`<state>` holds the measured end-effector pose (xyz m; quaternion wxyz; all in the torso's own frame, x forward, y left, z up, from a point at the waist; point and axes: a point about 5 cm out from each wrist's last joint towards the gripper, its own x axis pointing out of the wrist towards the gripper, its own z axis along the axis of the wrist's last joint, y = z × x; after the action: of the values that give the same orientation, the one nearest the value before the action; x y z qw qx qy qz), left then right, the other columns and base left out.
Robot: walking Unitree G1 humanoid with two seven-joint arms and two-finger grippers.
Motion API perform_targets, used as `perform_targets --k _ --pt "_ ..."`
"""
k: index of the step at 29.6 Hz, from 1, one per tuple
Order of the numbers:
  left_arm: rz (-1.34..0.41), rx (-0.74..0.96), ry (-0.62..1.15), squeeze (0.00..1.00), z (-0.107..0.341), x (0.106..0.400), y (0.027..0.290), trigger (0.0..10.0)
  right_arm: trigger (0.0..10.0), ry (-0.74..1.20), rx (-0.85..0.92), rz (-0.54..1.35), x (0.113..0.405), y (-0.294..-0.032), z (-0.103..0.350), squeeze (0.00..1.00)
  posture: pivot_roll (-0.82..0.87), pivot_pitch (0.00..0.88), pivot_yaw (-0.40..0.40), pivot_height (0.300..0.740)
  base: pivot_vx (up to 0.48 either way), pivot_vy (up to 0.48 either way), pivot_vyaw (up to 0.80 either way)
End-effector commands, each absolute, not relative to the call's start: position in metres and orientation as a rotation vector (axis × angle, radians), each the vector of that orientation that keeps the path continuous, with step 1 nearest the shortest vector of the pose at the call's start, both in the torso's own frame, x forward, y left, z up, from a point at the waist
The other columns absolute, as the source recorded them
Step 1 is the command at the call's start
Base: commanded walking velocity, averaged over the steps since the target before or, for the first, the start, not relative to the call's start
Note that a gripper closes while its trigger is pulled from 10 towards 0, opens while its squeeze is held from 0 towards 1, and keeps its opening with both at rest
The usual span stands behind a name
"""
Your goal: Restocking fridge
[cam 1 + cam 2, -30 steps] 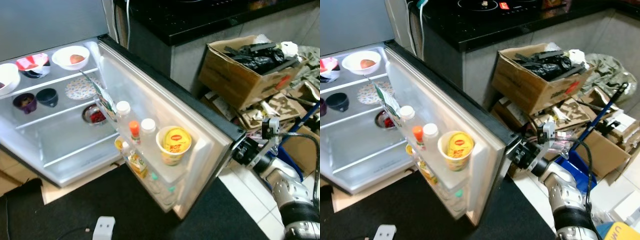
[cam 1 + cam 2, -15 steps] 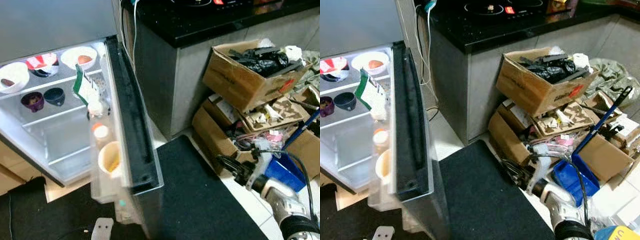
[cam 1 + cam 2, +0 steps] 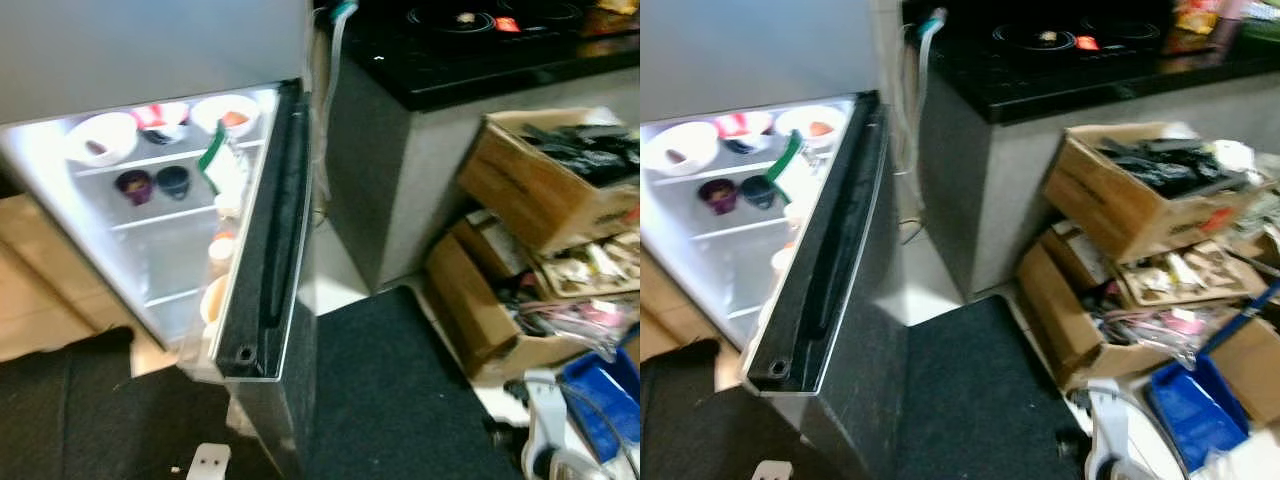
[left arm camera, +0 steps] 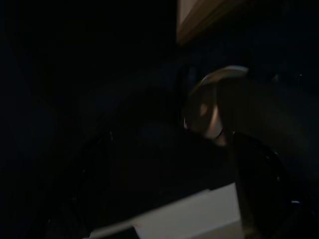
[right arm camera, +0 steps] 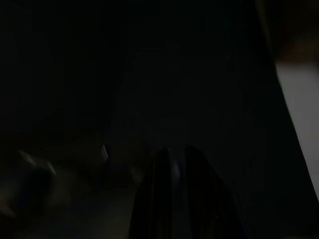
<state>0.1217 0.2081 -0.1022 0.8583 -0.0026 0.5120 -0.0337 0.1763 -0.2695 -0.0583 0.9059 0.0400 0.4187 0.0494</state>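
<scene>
Over on the left the fridge point(image 3: 150, 250) stands lit inside, its top shelf carrying a white bowl point(image 3: 100, 138) and a second white bowl point(image 3: 227, 113) with something reddish in it, a red-and-white pack between them. On the shelf below sit two small dark cups point(image 3: 152, 184). The fridge door point(image 3: 825, 260) is swung most of the way round, so its black gasket edge faces me; a green-and-white packet point(image 3: 222, 165) and bottles sit in its door racks. A dark mat point(image 3: 390, 390) covers the floor in front. Right of the door, a black-topped bench point(image 3: 1080, 60) carries a cooktop. Against its base are stacked cardboard boxes point(image 3: 1140, 200) of clutter, with a blue bin point(image 3: 1195, 415) beside them. Low at the right, the right end effector point(image 5: 172, 199) shows its two black fingers pressed together, holding nothing. The left end effector's view is too dark; I cannot tell its state.
</scene>
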Motion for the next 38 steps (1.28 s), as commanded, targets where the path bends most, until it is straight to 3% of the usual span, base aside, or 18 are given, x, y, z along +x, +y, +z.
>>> perform_targets --k 1,4,12,30,38 --pt "-0.088 -0.009 1.11 0.0 -0.106 0.114 0.202 10.0 10.0 0.918 0.068 0.056 0.162 -0.274 -0.065 0.0 -0.08 0.104 -0.021 0.74 0.0 0.0 0.76" --pt "-0.091 -0.008 1.111 0.0 -0.106 0.114 0.202 10.0 10.0 1.028 0.043 0.011 0.131 -0.275 -0.079 0.0 -0.08 0.1 -0.019 0.74 0.0 0.0 0.76" --pt "-0.097 -0.006 1.115 0.0 -0.106 0.113 0.201 10.0 10.0 1.117 0.019 -0.004 0.1 -0.273 -0.09 0.0 -0.09 0.096 -0.017 0.74 0.0 0.0 0.75" --pt "-0.122 0.02 1.12 0.0 -0.107 0.113 0.198 10.0 10.0 1.087 -0.039 -0.03 0.107 -0.277 -0.087 0.0 -0.1 0.069 -0.024 0.74 0.0 0.0 0.74" --pt "-0.162 0.069 1.135 0.0 -0.107 0.114 0.196 10.0 10.0 1.095 -0.089 -0.005 0.106 -0.275 -0.088 0.0 -0.11 0.035 -0.038 0.74 0.0 -0.36 0.0"
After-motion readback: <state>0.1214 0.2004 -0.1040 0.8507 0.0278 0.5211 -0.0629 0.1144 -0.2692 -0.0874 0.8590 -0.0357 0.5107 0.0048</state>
